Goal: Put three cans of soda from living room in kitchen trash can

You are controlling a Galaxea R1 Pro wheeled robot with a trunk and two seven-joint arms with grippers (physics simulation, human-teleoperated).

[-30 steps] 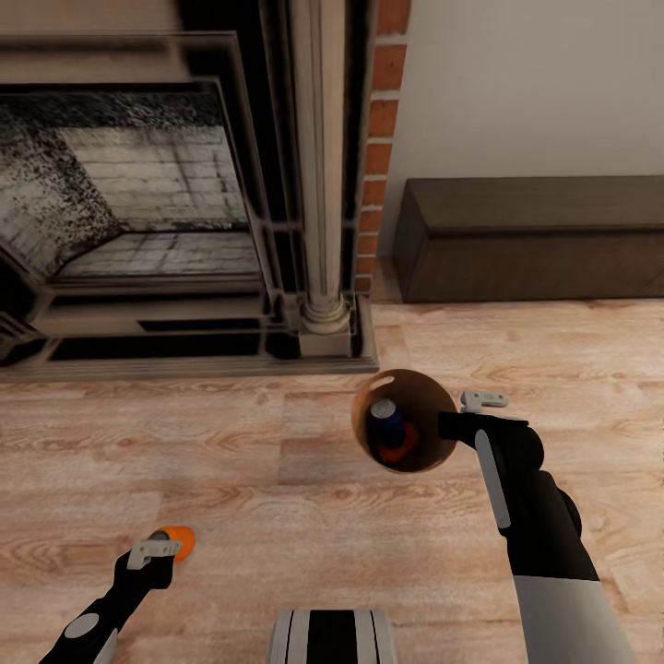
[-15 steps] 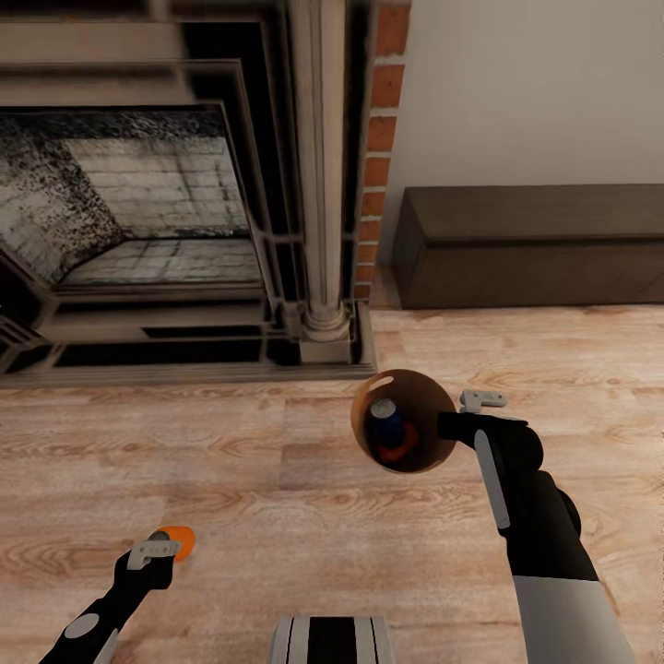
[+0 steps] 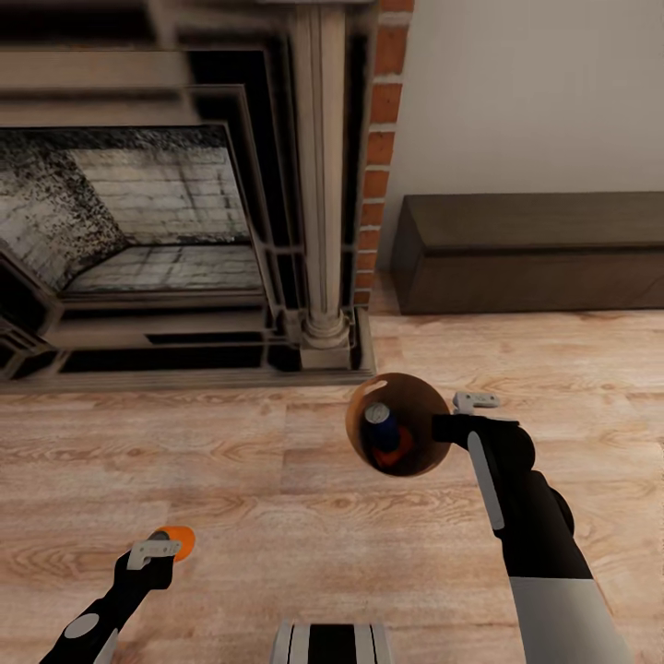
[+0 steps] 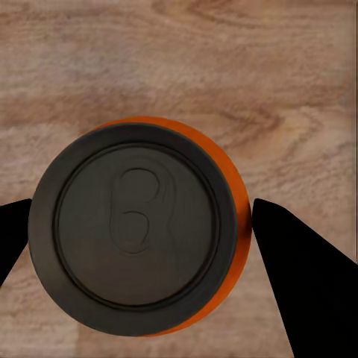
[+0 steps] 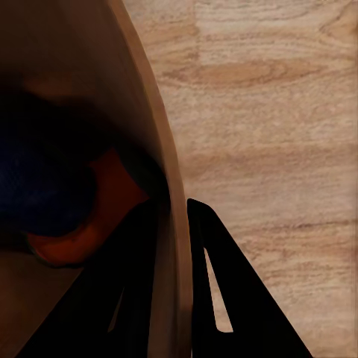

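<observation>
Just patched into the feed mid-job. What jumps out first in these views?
The right gripper pinches the rim of the trash can, held above the wood floor with a dark blue can and an orange can inside. Lower left in the head view, the left gripper clasps the third orange can. Behind stands the brick fireplace.

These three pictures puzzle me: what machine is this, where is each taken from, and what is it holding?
It is a two-armed robot in a computer simulation. The big picture looks down from its head at a wood floor before a fireplace. The other two come from cameras near each hand. The left hand holds an orange can between its fingers. The right hand pinches the rim of a small bin, one finger inside and one outside. In the bin lie a blue can and another orange one.
</observation>
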